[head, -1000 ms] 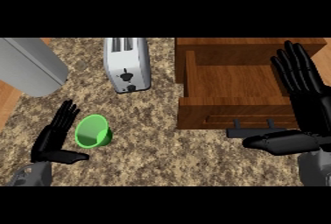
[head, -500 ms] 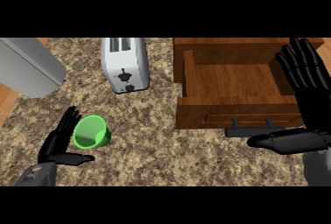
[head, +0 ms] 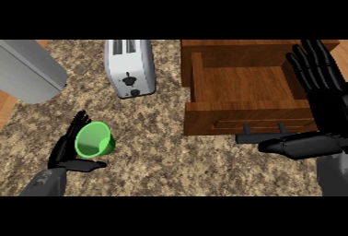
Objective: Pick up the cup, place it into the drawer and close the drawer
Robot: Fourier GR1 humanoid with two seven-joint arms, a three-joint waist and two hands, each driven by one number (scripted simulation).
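Note:
A green cup [head: 95, 140] stands upright on the speckled counter at the lower left, its mouth facing up. My left hand [head: 69, 151] is open right beside it, fingers straight along its left side and thumb reaching under it, apparently touching. The wooden drawer [head: 204, 112] stands pulled open at the upper right, with nothing inside and a dark handle [head: 262, 135] on its front. My right hand [head: 325, 99] is open at the right edge, fingers straight up over the drawer's right side, thumb pointing left near the handle.
A silver toaster [head: 129, 67] stands at the back, left of the drawer. A grey appliance [head: 26, 70] fills the upper left corner. Bare counter [head: 176, 161] lies between the cup and the drawer front.
My left hand has moved right, closing against the cup's left side. The right hand has drifted slightly right and up.

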